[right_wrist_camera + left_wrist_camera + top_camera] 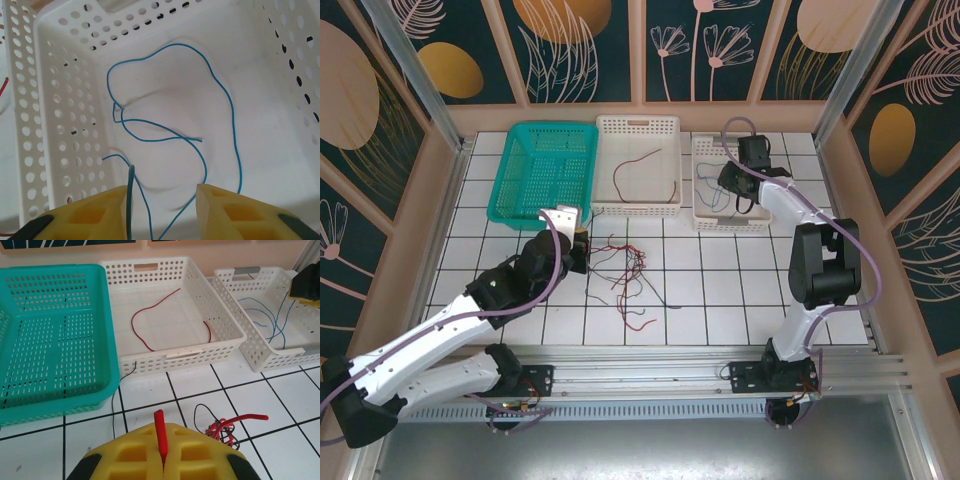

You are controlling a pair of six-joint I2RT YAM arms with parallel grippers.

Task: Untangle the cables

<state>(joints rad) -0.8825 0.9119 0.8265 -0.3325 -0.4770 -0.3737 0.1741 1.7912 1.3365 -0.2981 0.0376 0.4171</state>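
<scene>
Left fingers (134, 452) pinch a red cable (159, 432) (right fingers (97, 212) spread above blue cables (220, 82)).

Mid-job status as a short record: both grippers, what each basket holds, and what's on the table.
left gripper: shut on the held red cable, whose end pokes up between its fingers
right gripper: open, above the right white basket
right white basket contents: blue cables
middle white basket: loose red cable on its floor
teal basket: no cable seen inside
table: tangle of red and black cables, by the left gripper
</scene>
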